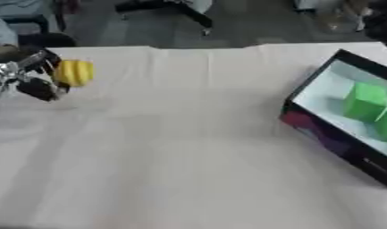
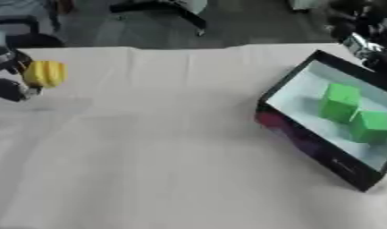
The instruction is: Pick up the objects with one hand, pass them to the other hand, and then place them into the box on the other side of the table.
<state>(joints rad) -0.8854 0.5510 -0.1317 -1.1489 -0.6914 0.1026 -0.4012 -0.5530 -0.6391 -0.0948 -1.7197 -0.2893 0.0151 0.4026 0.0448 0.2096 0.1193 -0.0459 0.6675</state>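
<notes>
Your yellow object [image 1: 74, 72], rounded and ridged, is held above the far left of the worktop [image 1: 173, 147], pinched in the curled fingers of your left hand [image 1: 36, 76]. Dark fingertips close on its left side, one above and one below, and the object appears lifted well clear of the cloth, with a faint shadow on the surface beneath it. The left arm, silver at the joints, enters from the picture's left edge.

Across the pale, creased cloth that covers the worktop, well apart from the yellow object, lies the box [image 2: 305, 138] at the right side. It is a shallow black tray with a light inner floor, set at an angle, its near wall showing dark red and purple print. Inside it rest two green cubes [image 2: 341, 102], touching each other, the second one [image 2: 373, 126] nearer to you and further right.

Your right hand [image 2: 360, 42] shows in both eye views, as a dark and silver shape in the upper right corner, above the box's far edge. You cannot tell how its fingers stand.

Beyond the worktop lies a grey floor with chair legs.
</notes>
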